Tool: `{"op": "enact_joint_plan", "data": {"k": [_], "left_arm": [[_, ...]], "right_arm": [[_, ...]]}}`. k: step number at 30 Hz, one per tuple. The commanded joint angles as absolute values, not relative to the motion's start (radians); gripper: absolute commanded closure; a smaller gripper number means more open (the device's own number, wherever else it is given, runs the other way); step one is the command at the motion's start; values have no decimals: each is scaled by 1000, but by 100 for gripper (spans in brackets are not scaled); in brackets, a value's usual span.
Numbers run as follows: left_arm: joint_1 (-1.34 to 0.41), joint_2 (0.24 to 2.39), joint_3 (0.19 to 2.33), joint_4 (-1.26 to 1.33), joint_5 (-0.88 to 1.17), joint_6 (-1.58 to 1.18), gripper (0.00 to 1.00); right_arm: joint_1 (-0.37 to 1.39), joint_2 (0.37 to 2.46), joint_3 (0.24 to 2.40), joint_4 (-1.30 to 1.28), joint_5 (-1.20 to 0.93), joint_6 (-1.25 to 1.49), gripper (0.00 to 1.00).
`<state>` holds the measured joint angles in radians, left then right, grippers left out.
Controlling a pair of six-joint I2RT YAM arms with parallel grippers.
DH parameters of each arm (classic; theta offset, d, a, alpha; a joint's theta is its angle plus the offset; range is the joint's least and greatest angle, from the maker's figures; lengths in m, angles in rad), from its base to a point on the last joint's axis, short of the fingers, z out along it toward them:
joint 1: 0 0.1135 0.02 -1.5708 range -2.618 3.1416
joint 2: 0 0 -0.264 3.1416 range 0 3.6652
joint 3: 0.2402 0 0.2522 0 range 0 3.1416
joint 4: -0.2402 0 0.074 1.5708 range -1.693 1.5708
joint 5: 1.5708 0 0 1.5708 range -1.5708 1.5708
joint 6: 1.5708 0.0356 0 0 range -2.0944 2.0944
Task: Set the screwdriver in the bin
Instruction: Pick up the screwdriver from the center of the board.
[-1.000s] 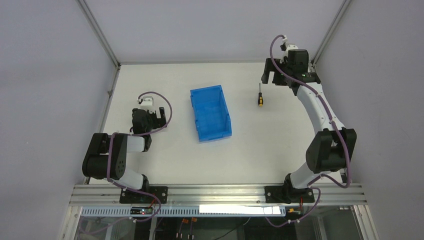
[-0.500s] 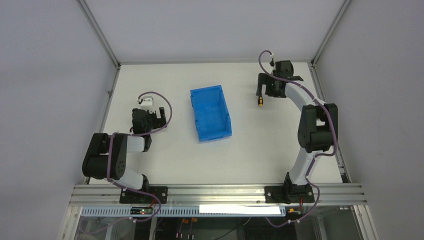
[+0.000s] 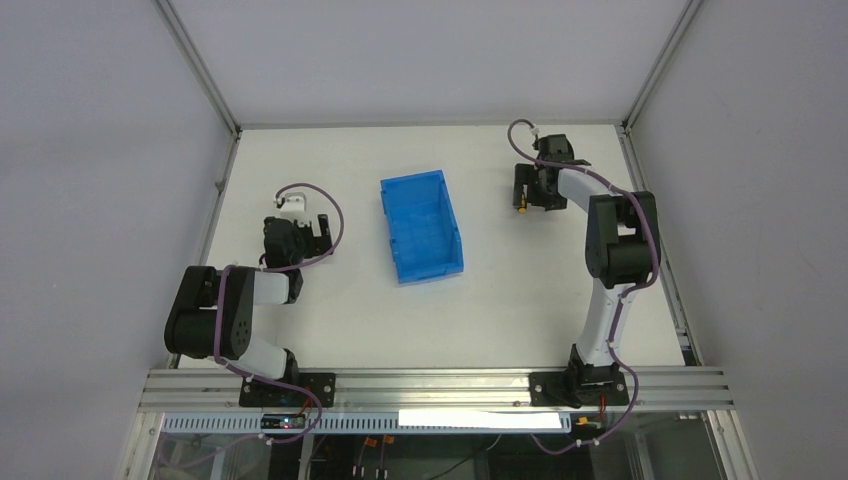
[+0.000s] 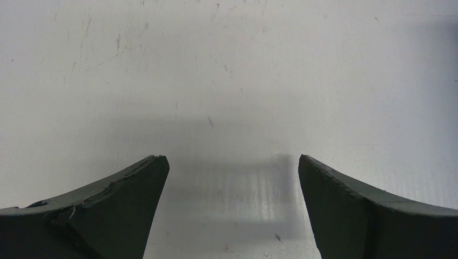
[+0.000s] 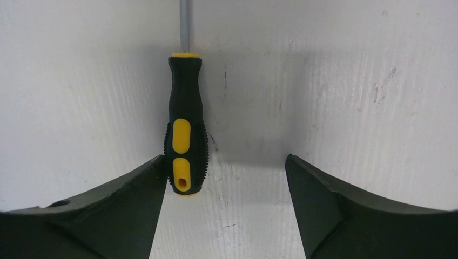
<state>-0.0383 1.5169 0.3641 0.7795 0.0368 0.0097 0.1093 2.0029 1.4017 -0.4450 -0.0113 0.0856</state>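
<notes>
screwdriver [image 5: 185, 135]: handle is seen as matt black ribbed rubber with smooth yellow plastic insets, shaft as smooth grey metal | bin [image 3: 421, 226]: smooth blue plastic is shown | table [image 5: 351, 81]: matt white, finely ribbed, scratched

White scuffed table [image 3: 350, 320]; blue bin [image 3: 421, 226] near ctr; screwdriver [image 5: 185, 135] lying flat right of bin, well apart.

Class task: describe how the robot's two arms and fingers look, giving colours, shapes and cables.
The left arm and right arm share white links and chunky black joints. A purple cable loops along each. The fingers are dark, matte wedges tapering to blunt tips, slightly scuffed.
</notes>
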Motion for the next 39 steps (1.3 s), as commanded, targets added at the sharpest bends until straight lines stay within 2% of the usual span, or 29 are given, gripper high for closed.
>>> {"op": "enact_joint_plan", "data": {"k": [1,7,14,19,27,39], "left_arm": [[-29,1507,380,811,58,3,0],[-29,1507,380,810,58,2,0],[-29,1506,380,810,58,2,0],[-29,1508,380,810,58,2,0],[-29,1507,380,810,58,3,0],[-29,1506,380,811,59,2,0]], "right_arm": [[127,2013,1415,-417,52,77,19],[143,2042,1450,-434,64,62,24],[151,2073,1487,-456,63,52,38],[156,2070,1496,-467,66,43,66],[165,2012,1500,-485,74,35,82],[169,1761,1543,-593,60,44,84]]}}
